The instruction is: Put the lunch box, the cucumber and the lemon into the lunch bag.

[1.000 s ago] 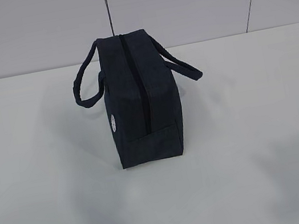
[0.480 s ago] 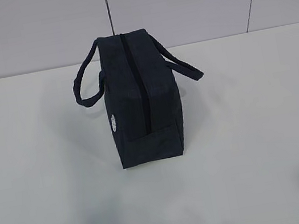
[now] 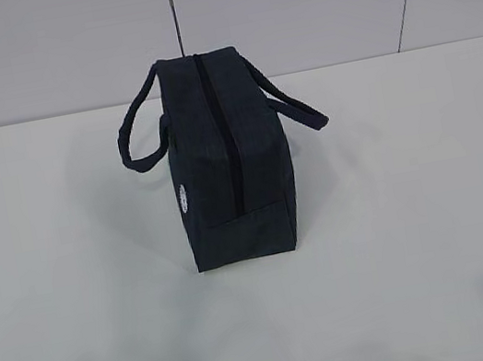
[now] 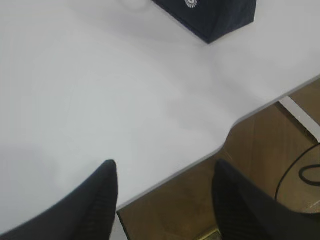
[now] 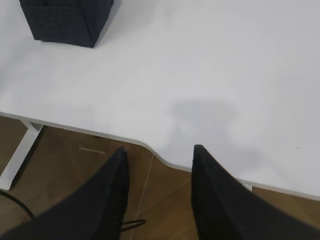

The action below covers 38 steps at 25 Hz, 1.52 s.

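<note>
The dark navy lunch bag [image 3: 227, 160] stands upright in the middle of the white table, its black top zipper line closed and its two loop handles hanging out to the sides. A round white logo [image 3: 185, 197] shows on its left face. A corner of the bag shows at the top of the left wrist view [image 4: 215, 15] and of the right wrist view [image 5: 67, 20]. My left gripper [image 4: 164, 167] is open and empty over the table's front edge. My right gripper [image 5: 160, 150] is open and empty over the front edge. The lunch box, cucumber and lemon are out of view.
The white table [image 3: 415, 206] has a curved front edge [image 4: 225, 142], with brown floor [image 5: 165, 200] and a white table leg [image 5: 20, 150] below. A grey panelled wall [image 3: 303, 1] stands behind the table.
The bag has not moved. The soft shadows on the table's front part have shifted toward the near edge and faded.
</note>
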Each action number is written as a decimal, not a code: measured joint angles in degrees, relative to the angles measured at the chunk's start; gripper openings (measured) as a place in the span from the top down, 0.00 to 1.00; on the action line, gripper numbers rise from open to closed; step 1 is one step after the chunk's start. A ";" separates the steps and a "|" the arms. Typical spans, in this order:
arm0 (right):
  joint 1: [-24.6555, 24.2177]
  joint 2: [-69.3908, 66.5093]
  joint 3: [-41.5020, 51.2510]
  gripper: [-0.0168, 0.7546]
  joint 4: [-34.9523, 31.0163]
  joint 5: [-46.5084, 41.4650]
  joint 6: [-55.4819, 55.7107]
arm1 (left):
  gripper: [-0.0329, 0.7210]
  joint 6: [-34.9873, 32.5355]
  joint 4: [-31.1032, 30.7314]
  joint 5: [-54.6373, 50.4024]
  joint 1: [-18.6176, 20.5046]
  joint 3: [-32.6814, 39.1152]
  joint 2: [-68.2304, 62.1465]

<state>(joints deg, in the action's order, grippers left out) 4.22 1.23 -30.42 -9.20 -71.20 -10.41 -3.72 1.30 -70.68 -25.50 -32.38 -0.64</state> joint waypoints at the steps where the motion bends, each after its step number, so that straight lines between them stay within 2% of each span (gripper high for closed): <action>1: 0.00 0.00 0.30 0.56 0.25 1.22 0.00 | 0.38 0.00 -0.12 1.28 0.00 0.25 0.00; 7: 0.00 0.00 2.04 0.56 0.24 4.61 0.00 | 0.38 0.00 -0.20 6.61 0.00 2.47 0.00; 22: 0.00 0.00 2.04 0.56 0.24 4.82 0.00 | 0.38 0.00 -0.20 7.24 0.11 2.46 0.00; 26: -0.94 0.00 2.04 0.56 0.24 4.82 0.00 | 0.38 0.00 -0.20 7.24 4.00 2.46 0.00; 31: -5.67 0.00 2.04 0.56 0.24 4.82 0.10 | 0.38 0.00 -0.20 7.24 11.95 2.46 0.00; 34: -6.55 0.00 2.04 0.56 0.24 4.82 0.10 | 0.38 0.00 -0.20 7.24 16.34 2.46 0.00; 38: -6.55 0.00 2.04 0.56 0.24 4.82 0.10 | 0.38 0.00 -0.25 7.24 18.17 2.46 0.00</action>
<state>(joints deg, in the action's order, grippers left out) -2.32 1.23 -28.39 -8.96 -66.38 -10.30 -3.72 1.05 -63.44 -7.33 -29.92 -0.64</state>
